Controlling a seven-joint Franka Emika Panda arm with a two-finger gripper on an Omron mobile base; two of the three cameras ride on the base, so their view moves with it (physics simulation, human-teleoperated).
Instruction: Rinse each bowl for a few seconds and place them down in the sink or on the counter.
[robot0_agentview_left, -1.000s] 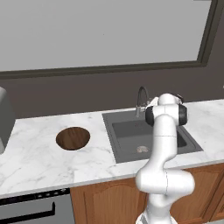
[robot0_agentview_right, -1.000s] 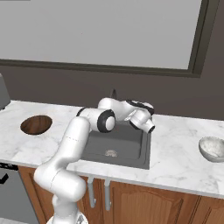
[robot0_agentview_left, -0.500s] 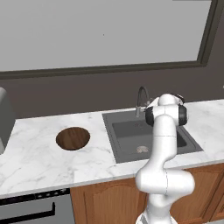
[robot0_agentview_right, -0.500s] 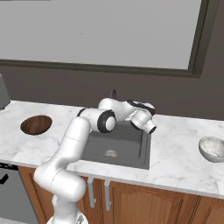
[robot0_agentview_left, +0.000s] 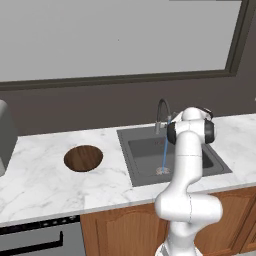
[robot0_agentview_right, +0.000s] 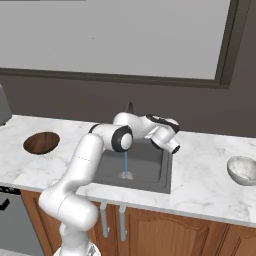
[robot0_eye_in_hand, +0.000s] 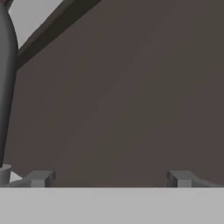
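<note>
Two bowls sit untouched on the counter (robot0_agentview_left: 45, 185), so I judge the rinsing itself has not begun: the dark brown bowl (robot0_agentview_left: 83, 158) rests well to the left of the sink (robot0_agentview_left: 145, 155), and the pale bowl (robot0_agentview_right: 242, 169) sits well to its right, near the edge of my right base view. Water runs in a thin blue stream (robot0_agentview_right: 125, 162) from the faucet (robot0_agentview_left: 162, 112) down to the drain. My gripper (robot0_eye_in_hand: 109, 178) is up by the faucet, above the back of the basin, jaws spread wide and holding nothing, and my hand view looks at the dark back wall (robot0_eye_in_hand: 131, 87). What worries me from here is the reach: either bowl needs a long swing, and the arm is folded tight beside the faucet, so a careless turn could clip the spout. Both bowls are round, so a pinch on the rim could slip once wet and drop the bowl into the basin.
</note>
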